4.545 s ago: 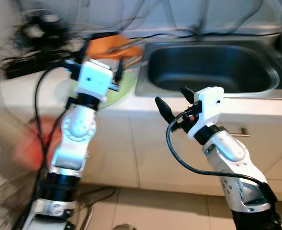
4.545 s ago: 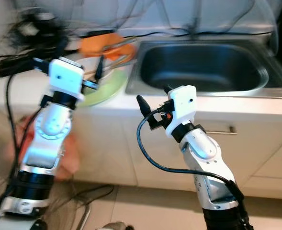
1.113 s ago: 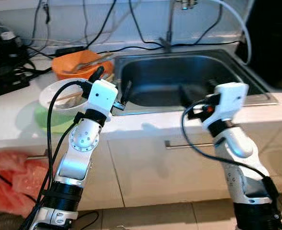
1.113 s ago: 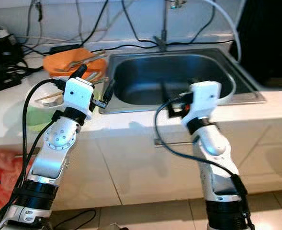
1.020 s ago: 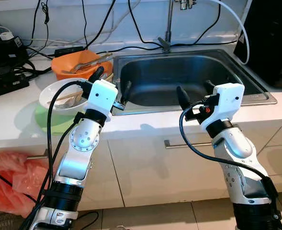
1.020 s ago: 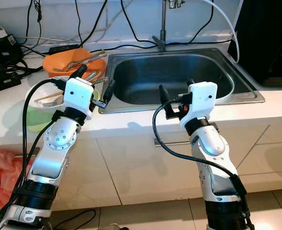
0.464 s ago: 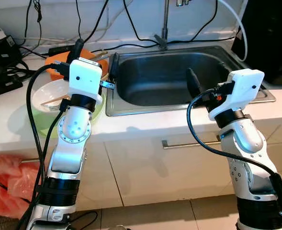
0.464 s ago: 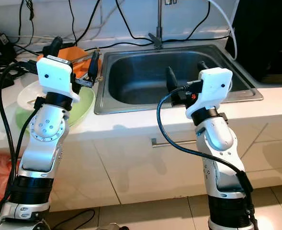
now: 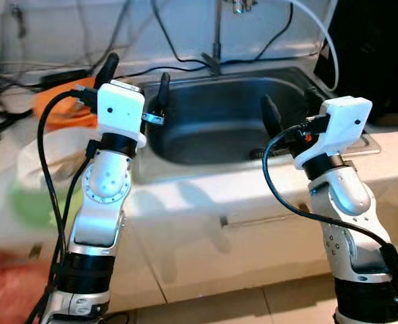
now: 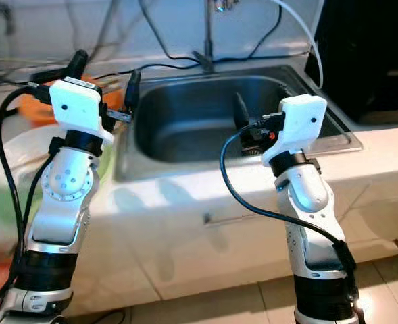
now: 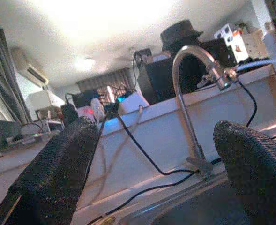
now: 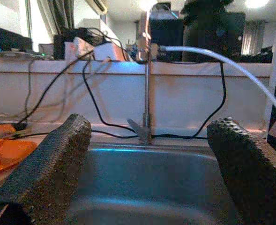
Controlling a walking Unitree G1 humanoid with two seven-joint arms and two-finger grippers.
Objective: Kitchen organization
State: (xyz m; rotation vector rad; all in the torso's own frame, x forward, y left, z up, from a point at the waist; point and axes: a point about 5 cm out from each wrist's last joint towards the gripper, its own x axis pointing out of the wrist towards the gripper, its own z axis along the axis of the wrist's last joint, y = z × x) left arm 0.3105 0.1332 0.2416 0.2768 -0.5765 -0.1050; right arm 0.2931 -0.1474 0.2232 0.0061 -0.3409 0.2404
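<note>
A steel sink (image 9: 205, 125) is set into the white counter, with a faucet (image 9: 217, 37) behind it. My left gripper (image 9: 136, 75) is raised over the sink's left rim, open and holding nothing. My right gripper (image 9: 290, 104) hovers open over the sink's right side, also holding nothing. Left of the sink sit an orange bowl (image 9: 60, 108) and a blurred white bowl (image 9: 43, 152) on a green plate (image 9: 19, 202). In the left wrist view the fingers (image 11: 48, 173) frame the faucet (image 11: 189, 93). In the right wrist view the fingers (image 12: 44, 168) frame the sink basin (image 12: 147, 187).
Black cables (image 9: 178, 64) run along the back wall and a white hose (image 9: 313, 30) curves off the faucet. A dark appliance (image 9: 381, 54) stands at the right. Cabinet fronts with a handle (image 9: 253, 219) lie below the counter. A red bag (image 9: 3, 290) blurs at the lower left.
The camera has swung, blurring the left side and shifting the counter leftward. Over the last second my left gripper moved mostly level from beside the white bowl; both grippers stay open.
</note>
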